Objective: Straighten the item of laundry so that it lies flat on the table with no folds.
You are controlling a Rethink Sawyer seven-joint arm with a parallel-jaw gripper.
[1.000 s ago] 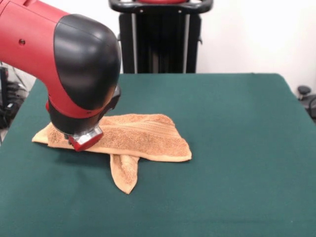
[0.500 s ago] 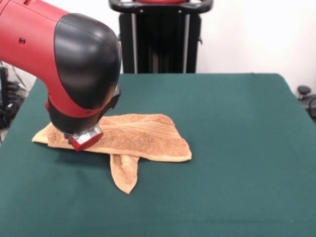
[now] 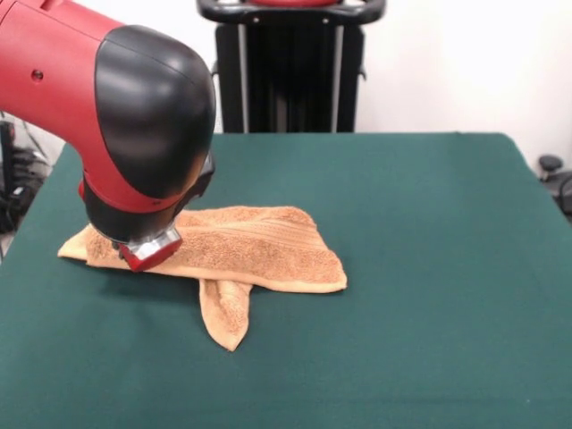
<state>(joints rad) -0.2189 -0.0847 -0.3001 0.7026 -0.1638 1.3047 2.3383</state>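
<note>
The orange-tan towel (image 3: 255, 250) lies folded over itself on the green table (image 3: 429, 268), left of centre. One folded flap sticks out toward the front edge, and ribbed bands show on its top layer. The red and black arm comes in from the upper left, and its gripper end (image 3: 147, 250) is held above the towel's left part. The arm's bulky black housing hides the fingers, so I cannot tell whether they are open or shut. The towel's left end pokes out beyond the arm.
The robot's black pedestal (image 3: 290, 63) stands behind the table's far edge. Dark equipment shows past the table's right edge (image 3: 554, 174) and left edge.
The arm has shifted very slightly to the left over the towel. The towel has not visibly changed shape.
</note>
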